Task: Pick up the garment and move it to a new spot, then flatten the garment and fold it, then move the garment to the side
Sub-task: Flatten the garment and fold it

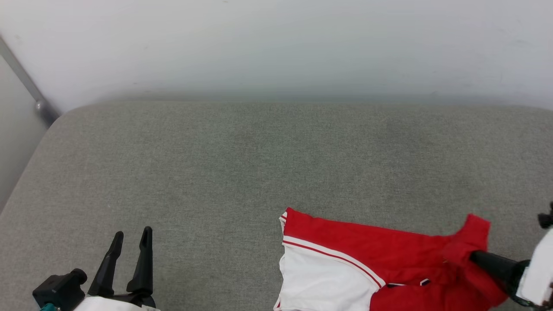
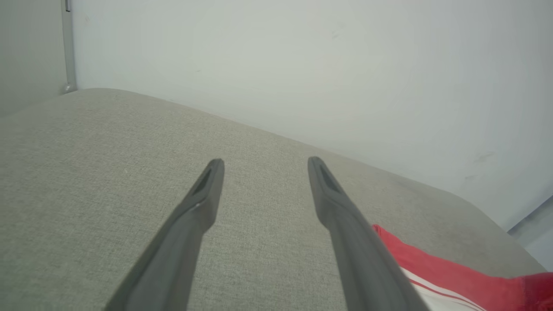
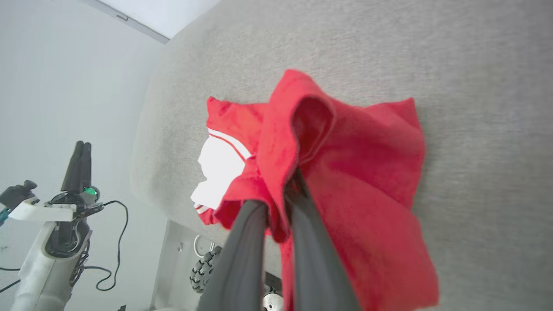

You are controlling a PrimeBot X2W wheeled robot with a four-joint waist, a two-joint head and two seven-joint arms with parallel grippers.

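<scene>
The garment (image 1: 389,259), red with a white sleeve and red-white striped trim, lies rumpled at the front right of the grey cushion (image 1: 242,164). My right gripper (image 1: 473,255) reaches in from the right edge and is shut on a bunched red fold. In the right wrist view the right gripper (image 3: 281,196) pinches that fold, and the garment (image 3: 371,164) drapes from it down onto the cushion. My left gripper (image 1: 132,235) stands open at the lower left, well apart from the cloth. In the left wrist view the left gripper (image 2: 265,162) holds nothing; the garment (image 2: 432,268) peeks in at the lower right.
A white wall (image 1: 276,43) rises behind the cushion, with a grey pole (image 1: 26,82) at the far left. The cushion's left edge (image 1: 26,172) curves down. Below the front edge, my wheeled base (image 3: 207,268) and a black cable (image 3: 116,242) show.
</scene>
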